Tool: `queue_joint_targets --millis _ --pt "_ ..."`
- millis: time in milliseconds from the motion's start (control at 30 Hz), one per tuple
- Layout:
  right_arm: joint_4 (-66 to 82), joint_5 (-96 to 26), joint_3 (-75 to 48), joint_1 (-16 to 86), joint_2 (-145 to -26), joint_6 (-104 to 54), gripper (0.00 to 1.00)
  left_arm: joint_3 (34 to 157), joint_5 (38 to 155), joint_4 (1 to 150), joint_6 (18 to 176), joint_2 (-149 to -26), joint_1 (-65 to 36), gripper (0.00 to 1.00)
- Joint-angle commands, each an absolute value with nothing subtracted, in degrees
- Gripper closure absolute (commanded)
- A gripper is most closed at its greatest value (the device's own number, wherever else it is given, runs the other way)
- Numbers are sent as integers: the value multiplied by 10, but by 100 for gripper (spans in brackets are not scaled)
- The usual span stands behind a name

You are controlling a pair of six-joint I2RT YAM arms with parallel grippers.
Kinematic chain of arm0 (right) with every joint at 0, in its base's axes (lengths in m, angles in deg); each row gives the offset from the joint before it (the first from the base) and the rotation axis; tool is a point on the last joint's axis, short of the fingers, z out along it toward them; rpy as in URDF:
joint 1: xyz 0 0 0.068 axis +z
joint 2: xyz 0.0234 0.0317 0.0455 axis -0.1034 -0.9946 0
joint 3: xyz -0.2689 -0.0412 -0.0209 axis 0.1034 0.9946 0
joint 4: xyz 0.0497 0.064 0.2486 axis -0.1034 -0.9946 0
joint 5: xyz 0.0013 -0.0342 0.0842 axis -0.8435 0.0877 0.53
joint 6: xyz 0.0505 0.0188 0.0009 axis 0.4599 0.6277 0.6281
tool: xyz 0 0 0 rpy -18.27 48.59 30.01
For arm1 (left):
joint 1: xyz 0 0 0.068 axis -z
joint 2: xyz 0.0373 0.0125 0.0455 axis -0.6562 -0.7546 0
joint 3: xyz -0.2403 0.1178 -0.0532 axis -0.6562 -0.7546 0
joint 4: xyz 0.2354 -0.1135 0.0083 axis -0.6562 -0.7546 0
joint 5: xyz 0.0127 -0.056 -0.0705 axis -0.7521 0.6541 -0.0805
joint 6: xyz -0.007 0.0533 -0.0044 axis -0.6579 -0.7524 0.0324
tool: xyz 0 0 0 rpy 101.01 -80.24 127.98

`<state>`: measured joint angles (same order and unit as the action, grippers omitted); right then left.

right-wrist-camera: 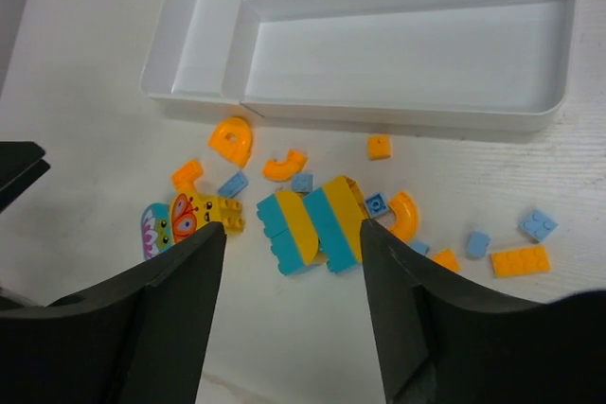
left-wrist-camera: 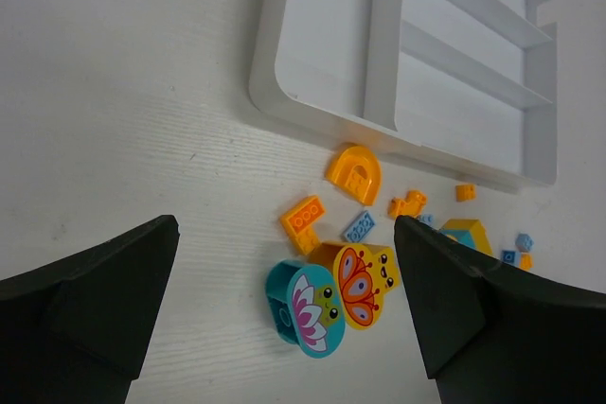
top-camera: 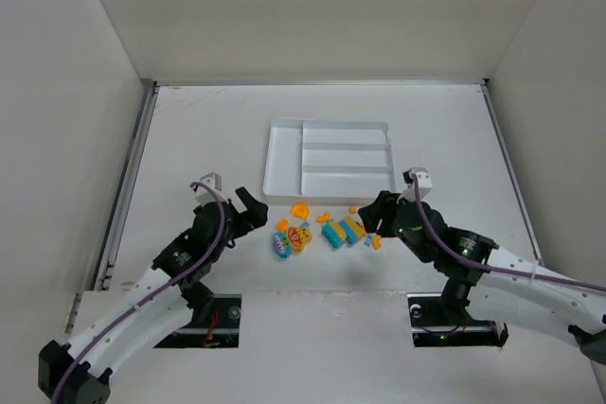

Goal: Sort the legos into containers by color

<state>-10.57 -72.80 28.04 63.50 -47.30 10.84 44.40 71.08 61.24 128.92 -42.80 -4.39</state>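
A white table (top-camera: 189, 139) boxed in by plain white walls (top-camera: 303, 7) carries the white tray (top-camera: 284, 160) in the middle. All 4 of its compartments, 1 narrow and 3 long, hold no bricks. The legos (top-camera: 322, 229) lie loose in a tight scatter just beside the tray's near rim, between the 2 arms. Among them are an orange arch (left-wrist-camera: 354, 173), a teal round piece (left-wrist-camera: 308, 309) touching a yellow butterfly piece (left-wrist-camera: 362, 283), a teal-and-yellow striped block (right-wrist-camera: 312, 224), an orange flat brick (right-wrist-camera: 519, 260) and several tiny light blue bricks (right-wrist-camera: 538, 224). The left gripper (top-camera: 248, 209) hangs at the left edge of the scatter with its jaws wide apart and nothing between them. The right gripper (top-camera: 374, 215) sits over the right side with its jaws also spread and holding nothing, framing the striped block in its wrist view. Sorting looks not yet begun, and this reads as the approach to a 1st pick. The next move likely calls for lowering onto 1 brick and closing narrowly. Because the pieces crowd each other, a careless close could catch or nudge a neighbour of another color.
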Motion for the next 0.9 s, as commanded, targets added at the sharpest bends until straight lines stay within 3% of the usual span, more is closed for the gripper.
queue_joint_targets --millis 0,133,233,567,600,633,667,733,867 --pt "-101 -719 284 662 -467 111 44 449 717 628 1301 -459 -53 0" --pt "-86 -708 284 699 -490 97 71 471 713 659 1292 -515 -50 0" --pt "-74 -711 278 722 -516 88 84 478 684 706 1278 -533 -41 0" --pt "-42 -683 256 721 -595 68 86 428 589 835 1281 -517 41 1" --pt "-37 -681 248 722 -616 64 86 421 590 847 1273 -517 46 18" --pt "-30 -683 240 722 -635 63 86 415 595 858 1256 -519 46 48" --pt "-23 -684 233 722 -656 61 86 413 602 858 1238 -521 47 66" --pt "-1 -684 223 727 -689 55 86 411 615 836 1228 -525 49 83" --pt "68 -660 218 737 -748 35 78 405 618 767 1215 -508 66 88"
